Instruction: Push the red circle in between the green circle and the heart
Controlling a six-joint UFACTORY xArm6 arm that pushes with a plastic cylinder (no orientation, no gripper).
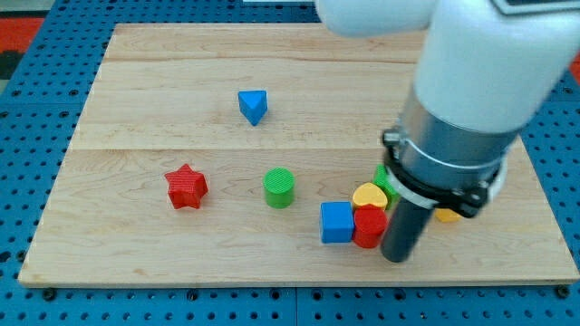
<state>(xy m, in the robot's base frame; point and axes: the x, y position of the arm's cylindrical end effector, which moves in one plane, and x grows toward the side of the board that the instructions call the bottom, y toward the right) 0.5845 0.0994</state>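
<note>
The red circle (368, 226) sits low on the board, right of centre, touching a blue cube (336, 222) on its left. The yellow heart (368, 195) lies just above the red circle, touching it. The green circle (279, 187) stands apart, to the left of the cube. My tip (396, 257) is at the red circle's right side, touching or nearly touching it. The dark rod rises from there into the arm.
A red star (187, 186) lies at the left. A blue triangle (254, 106) lies above the green circle. A green block (384, 179) and a yellow block (447, 215) are partly hidden behind the arm. The wooden board (136, 81) ends just below my tip.
</note>
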